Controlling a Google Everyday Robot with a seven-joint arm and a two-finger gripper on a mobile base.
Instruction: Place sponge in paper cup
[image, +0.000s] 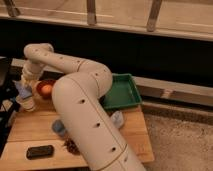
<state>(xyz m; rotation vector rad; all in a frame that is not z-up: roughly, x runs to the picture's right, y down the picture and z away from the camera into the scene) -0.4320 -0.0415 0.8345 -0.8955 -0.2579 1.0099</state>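
My gripper (26, 84) is at the far left of the wooden table (35, 127), at the end of the white arm that reaches across from the right. It is shut on a blue sponge (21, 90), which hangs just above the rim of a white paper cup (27, 103). The cup stands upright near the table's left edge, directly below the gripper. The fingers are mostly hidden behind the wrist and the sponge.
A red bowl (47, 85) with an orange fruit (46, 89) sits just right of the cup. A green tray (122, 92) lies at the back right. A small blue cup (58, 128), a pine cone (70, 146) and a flat black object (40, 151) lie nearer the front.
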